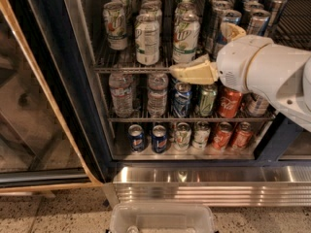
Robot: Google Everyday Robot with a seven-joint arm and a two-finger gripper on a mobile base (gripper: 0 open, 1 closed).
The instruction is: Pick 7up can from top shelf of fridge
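Observation:
Tall white-and-silver 7up cans with green lettering stand in rows on the top shelf of the fridge. The front ones are at the left, the middle and the right. My gripper, cream-coloured on a white arm, reaches in from the right. It sits at the shelf's front rail, just below and in front of the rightmost front 7up can, with its tip pointing left. It holds nothing that I can see.
Slim blue-and-silver cans stand right of the 7up cans, partly behind the arm. The middle shelf holds water bottles, a green can and a red can. The glass door stands open at left. A plastic bin lies below the steel base panel.

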